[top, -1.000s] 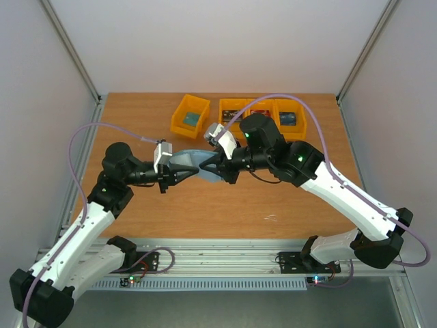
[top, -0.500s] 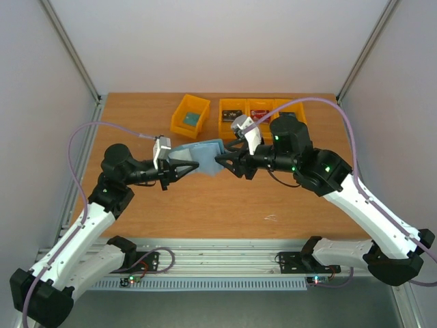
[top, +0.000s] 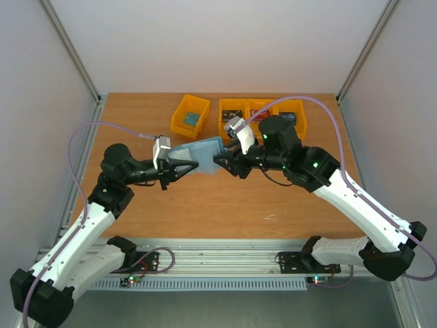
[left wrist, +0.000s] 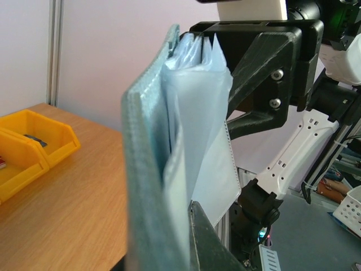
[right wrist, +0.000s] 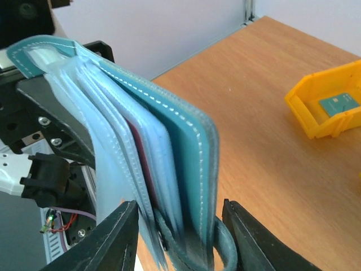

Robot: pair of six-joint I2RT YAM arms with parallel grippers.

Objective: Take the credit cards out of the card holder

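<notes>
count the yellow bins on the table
4. One lone yellow bin stands at back left; three more form a row to its right: first bin, middle bin, last bin, the last two partly behind the right arm.

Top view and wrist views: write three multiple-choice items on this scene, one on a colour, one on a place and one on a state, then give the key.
1. What colour are the bins at the far edge?
A) yellow
B) green
C) white

2. Where is the card holder?
A) inside a bin
B) held up between the left gripper and the right gripper
C) out of view

3. How is the left gripper?
A) wide open
B) shut on the card holder
C) out of view

Key:
1 A, every bin in the top view is yellow.
2 B, the top view shows it raised between both arms' fingertips.
3 B, the left wrist view shows its finger pressed against the cover.
</notes>
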